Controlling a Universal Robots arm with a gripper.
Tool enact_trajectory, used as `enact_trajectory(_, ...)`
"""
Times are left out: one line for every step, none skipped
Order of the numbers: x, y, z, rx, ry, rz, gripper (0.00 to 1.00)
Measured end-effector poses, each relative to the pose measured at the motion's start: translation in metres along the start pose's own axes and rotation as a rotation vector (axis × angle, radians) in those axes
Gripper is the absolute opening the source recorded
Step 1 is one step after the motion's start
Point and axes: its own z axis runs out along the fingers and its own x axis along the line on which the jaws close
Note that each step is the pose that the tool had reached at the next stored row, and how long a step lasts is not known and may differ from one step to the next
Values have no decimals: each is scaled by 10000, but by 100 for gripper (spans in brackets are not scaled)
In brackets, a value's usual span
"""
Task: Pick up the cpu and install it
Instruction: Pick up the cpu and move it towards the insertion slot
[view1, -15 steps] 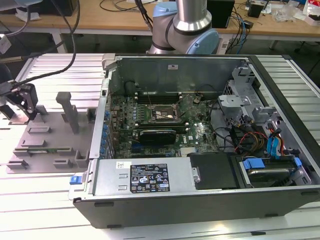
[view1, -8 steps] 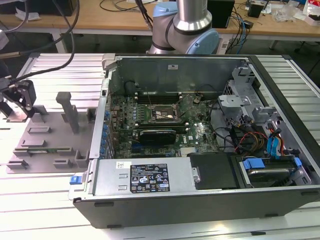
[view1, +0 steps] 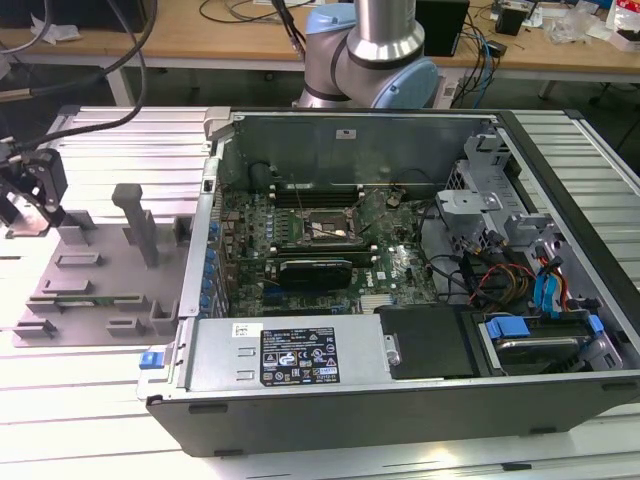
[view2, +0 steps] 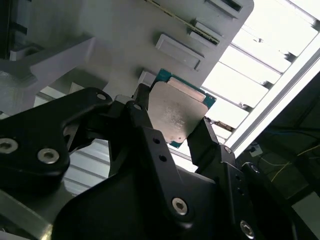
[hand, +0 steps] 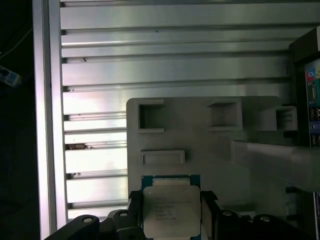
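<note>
The gripper (view1: 28, 205) hangs at about nine o'clock in the exterior view, over the far corner of the grey fixture plate (view1: 100, 290), which lies on the slatted aluminium table (view1: 110, 130) just outside the open computer case (view1: 400, 420). In both wrist views the cpu (view2: 177, 112) (hand: 171, 210) sits squarely between the two black fingers (view2: 206, 142), silver lid facing the cameras with a thin green rim showing round it. The fingers press against two opposite edges, so I judge the gripper clamped on the cpu. The chip is already clear of the plate; in the second wrist view it stands off the grey surface. The chip is close to square, so it has no real long axis to speak of — what counts is that the grip runs across one pair of edges and leaves the other pair free. The relation that matters is the way to the socket (view1: 325, 228): from the gripper it lies toward three o'clock in the exterior view, well apart, past the case's side wall and in the middle of the motherboard (view1: 400, 265). The socket frame looks open, its longer side along the nine-to-three line. The arm (view1: 385, 40) rises at twelve o'clock behind the case.
</note>
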Motion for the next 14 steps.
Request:
enact_trajectory(0, 0, -8, 0, 1, -1, 55)
enact_trajectory(-1, 1, -15, 0, 1, -1, 55)
enact_trajectory(-1, 1, -25, 0, 0, -1, 55)
enact_trajectory(-2, 2, -37, 0, 0, 0, 55)
enact_trajectory(-2, 2, -48, 0, 0, 0, 55)
enact_trajectory(-4, 4, -77, 0, 0, -1, 55)
enact_trajectory(-4, 4, -93, 1, 1, 0, 55)
enact_trajectory(-5, 5, -116, 0, 0, 0, 55)
enact_trajectory(-6, 6, -132, 0, 0, -1, 55)
enact_trajectory(-7, 7, -149, 0, 0, 0, 55)
enact_trajectory(-8, 7, -166, 0, 1, -1, 55)
enact_trajectory(-9, 9, -195, 0, 1, 0, 55)
enact_trajectory(-10, 10, -222, 0, 1, 0, 55)
enact_trajectory(-11, 11, -240, 0, 1, 0, 55)
